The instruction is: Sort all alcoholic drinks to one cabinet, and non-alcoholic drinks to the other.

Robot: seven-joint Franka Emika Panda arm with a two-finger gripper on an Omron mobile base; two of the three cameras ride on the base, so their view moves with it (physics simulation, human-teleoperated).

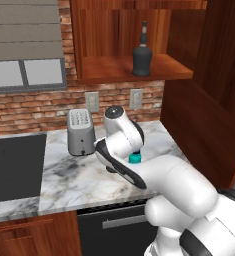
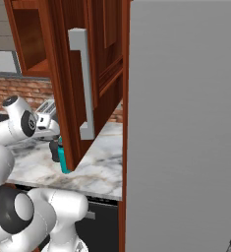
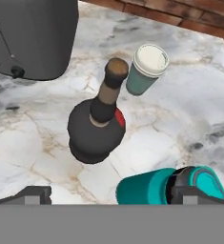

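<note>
the claw [image 3: 111, 194] hangs wide open over the marble counter [image 3: 180, 119], holding nothing, its dark tips set far apart at the bottom of the hand view. the right tip sits against the teal bottle [image 3: 173, 186], whose body and black cap lie close under the hand; whether the two touch cannot be told. just beyond, near the middle of the counter, a black bottle [image 3: 96, 126] stands upright, long neck toward the camera. past its neck and just beside it stands the green cup [image 3: 147, 69] with its white lid. the toaster [image 3: 35, 35] looms at the far left. from the left base view, the arm bends low over the counter, the teal bottle [image 1: 134, 158] peeking out beneath it, the toaster [image 1: 80, 131] at the brick wall. above, a second black bottle [image 1: 142, 52] stands on the wide cabinet's [image 1: 134, 70] shelf.
</note>
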